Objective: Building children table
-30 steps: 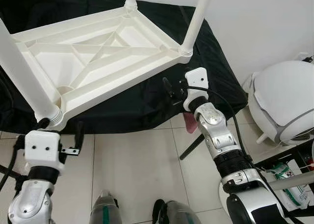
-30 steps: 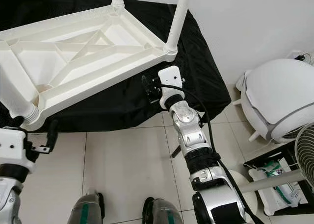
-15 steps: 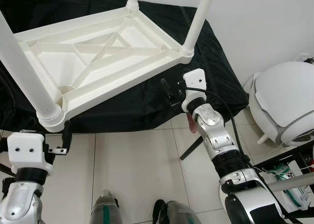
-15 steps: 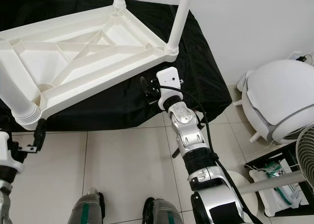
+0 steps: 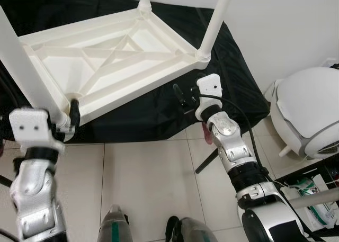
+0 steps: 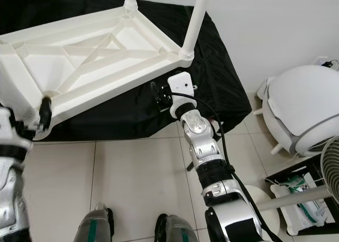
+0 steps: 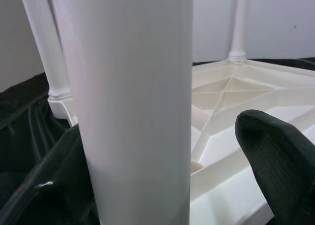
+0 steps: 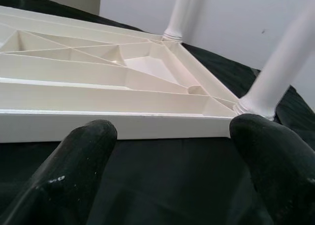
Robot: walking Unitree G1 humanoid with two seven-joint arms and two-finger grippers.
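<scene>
A white plastic children table (image 5: 114,54) lies upside down on a black cloth (image 5: 228,78). The cloth is thin and wrinkly and hangs over the counter's near edge. The underside of the table is a frame with flat ribs that cross in the middle. Round, smooth white legs stick up from its corners.

The left gripper (image 5: 66,120) is at the near left corner of the table. Its jaws are open around the near left leg (image 5: 24,62). In the left wrist view, the thick white leg (image 7: 133,107) stands between the two black fingers (image 7: 278,161). The fingers look bumpy and rubbery. I cannot tell if they touch the leg.

The right gripper (image 5: 181,97) is just in front of the near right side of the table, above the black cloth. Its jaws are open and hold nothing. In the right wrist view, the table's flat white edge (image 8: 98,124) is just past the fingertips (image 8: 91,136). The near right leg (image 5: 214,22) stands up close by.

The floor (image 5: 148,184) has pale, shiny square tiles.
</scene>
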